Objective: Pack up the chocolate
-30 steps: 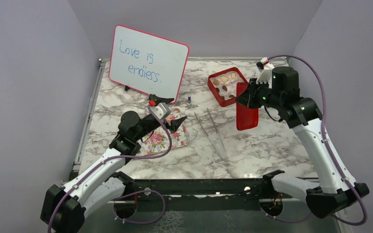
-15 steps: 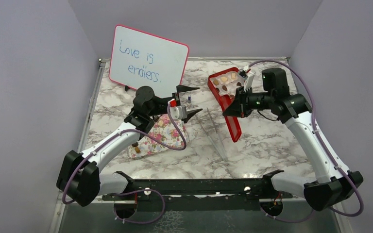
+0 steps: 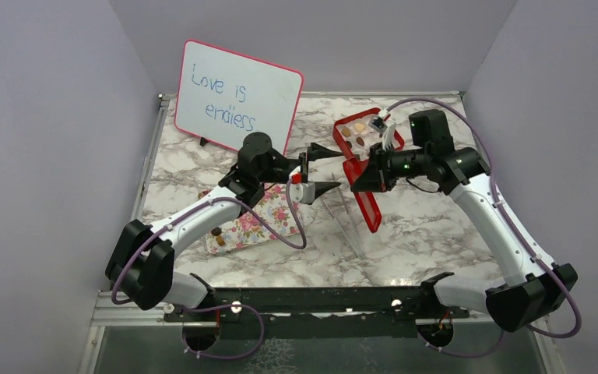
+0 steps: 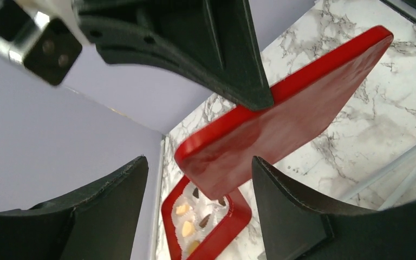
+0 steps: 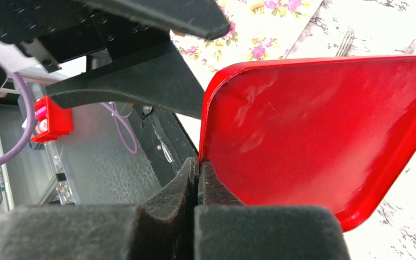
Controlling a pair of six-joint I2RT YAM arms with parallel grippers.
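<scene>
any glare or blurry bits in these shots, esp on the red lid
Right wrist view: soft white sheen across the red lid, right gripper fingers slightly soft up close. Left wrist view: fainter sheen on the lid, left gripper fingers dark. Top view: even light, sharp.

I can read just one text: "Love is endless", handwritten in blue on the pink-framed whiteboard (image 3: 237, 100) standing at eleven o'clock on the table (image 3: 424, 238).

We looked down from high behind both arms across the whole marble table (image 3: 436, 234), while each wrist camera peered out close between its own fingers (image 4: 292, 216), facing the other, and all three caught the red lid (image 3: 364, 199).
</scene>
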